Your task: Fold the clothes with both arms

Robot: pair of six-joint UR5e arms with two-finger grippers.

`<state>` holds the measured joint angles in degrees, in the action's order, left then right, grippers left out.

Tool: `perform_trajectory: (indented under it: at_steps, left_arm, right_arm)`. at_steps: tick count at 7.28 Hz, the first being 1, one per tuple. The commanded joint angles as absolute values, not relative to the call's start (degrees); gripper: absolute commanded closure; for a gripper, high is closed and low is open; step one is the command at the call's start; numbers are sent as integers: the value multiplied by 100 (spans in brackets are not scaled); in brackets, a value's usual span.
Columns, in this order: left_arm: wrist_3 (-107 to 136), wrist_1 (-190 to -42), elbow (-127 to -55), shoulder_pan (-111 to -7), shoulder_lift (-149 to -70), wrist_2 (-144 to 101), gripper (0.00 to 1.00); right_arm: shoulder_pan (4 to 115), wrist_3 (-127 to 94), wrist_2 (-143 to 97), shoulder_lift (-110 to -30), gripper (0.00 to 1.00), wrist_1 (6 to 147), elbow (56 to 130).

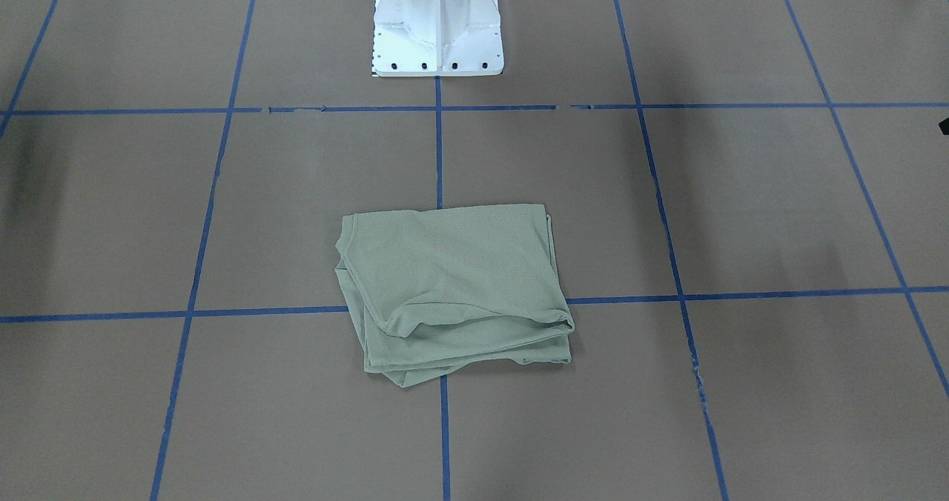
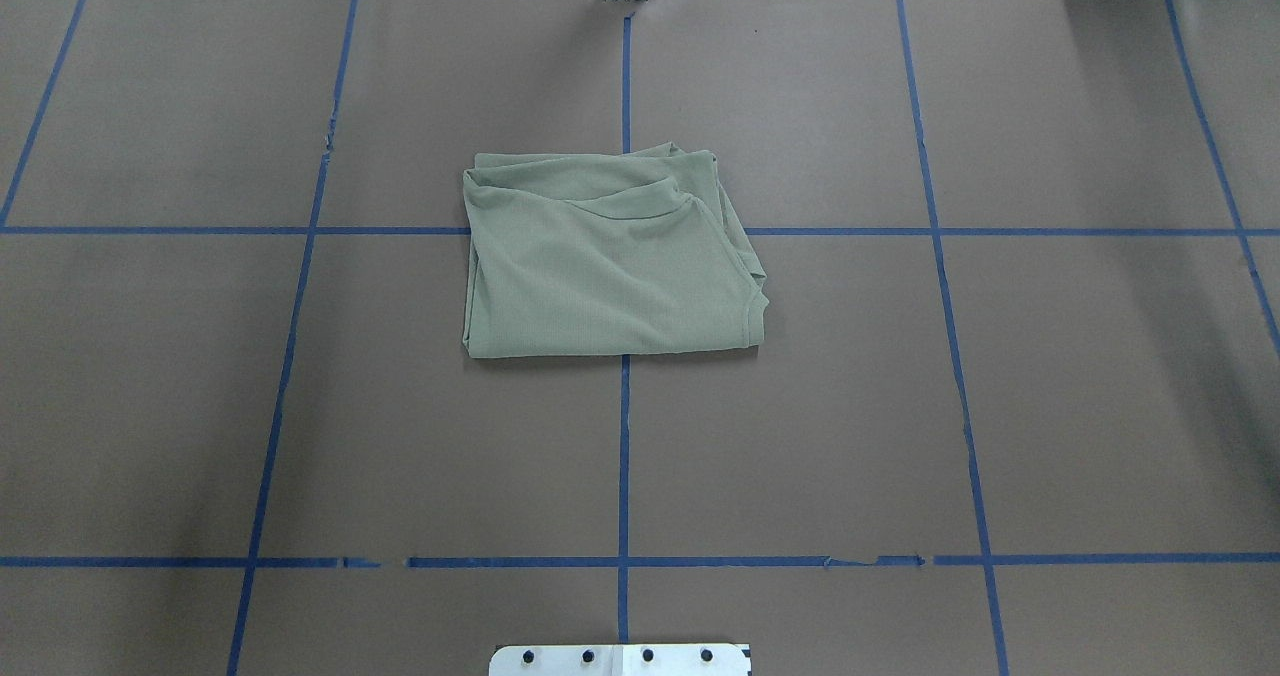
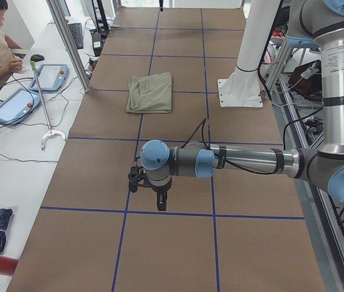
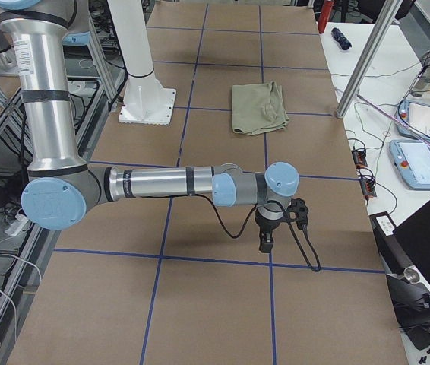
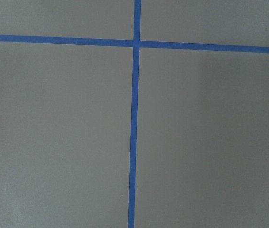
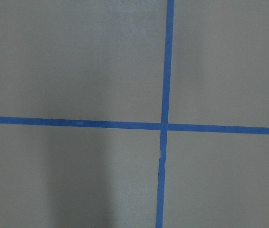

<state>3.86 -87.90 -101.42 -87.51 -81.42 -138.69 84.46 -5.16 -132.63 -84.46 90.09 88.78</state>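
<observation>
You'll find the shirt folded mid-worktop, the left arm and right arm near opposite ends, how their jaws stand impossible to tell

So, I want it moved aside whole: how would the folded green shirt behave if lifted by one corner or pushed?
The shirt is probably floppy: its layers sag and wrinkle, so a corner lift would likely unfold it. It looks thin and light. Pushed across the brown tabletop, it would likely bunch rather than slide.

Overhead and front cameras face each other above the shirt. Side cameras look lengthwise. Wrist cameras look closely down beneath left gripper and right gripper.
</observation>
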Motion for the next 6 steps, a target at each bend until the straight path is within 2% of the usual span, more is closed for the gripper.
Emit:
perform_trajectory:
  at_steps: [1, 6]
  left_arm:
    - [387, -8780, -10151, -8754, -7999, -13843, 0]
    - [369, -8543, -10195, -8754, -7972, -13632, 0]
  right_arm:
    - [8446, -519, -13263, -8455, 0, 9009, 8877]
    - [8446, -510, -13271, -8508, 0, 9009, 8912]
